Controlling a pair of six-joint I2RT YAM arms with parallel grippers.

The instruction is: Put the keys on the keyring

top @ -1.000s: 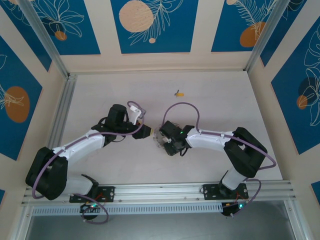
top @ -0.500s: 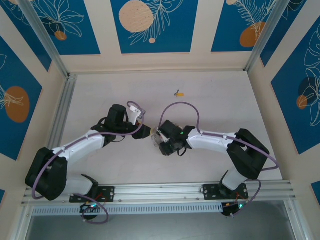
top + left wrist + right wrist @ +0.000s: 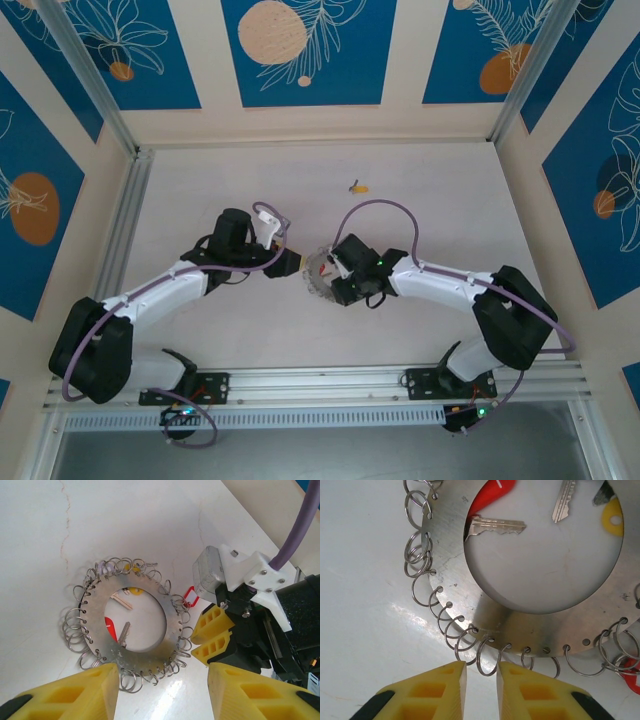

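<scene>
The keyring point(image 3: 95, 614) point(image 3: 316, 284) is a flat grey metal ring fringed with small wire loops, lying on the white table between both grippers. Inside its hole lie a key with a red tag point(image 3: 496, 526) and one with a yellow tag point(image 3: 612, 520). Another red tag point(image 3: 191, 598) shows at its rim. My right gripper point(image 3: 481, 674) sits at the rim, jaws a narrow gap apart, with one wire loop point(image 3: 488, 661) between the tips. My left gripper point(image 3: 162, 674) stands open and wide just short of the opposite rim, holding nothing. A loose yellow-tagged key point(image 3: 357, 186) lies farther back.
The right gripper's yellow fingers point(image 3: 212, 632) and black wrist crowd the ring's right side in the left wrist view. Aluminium rails point(image 3: 125, 220) run along the table's left and near edges. Panel walls close the table in.
The right arm has swung: its elbow moved right and its wrist shifted slightly toward the far side at the ring. The left arm has stayed still.
</scene>
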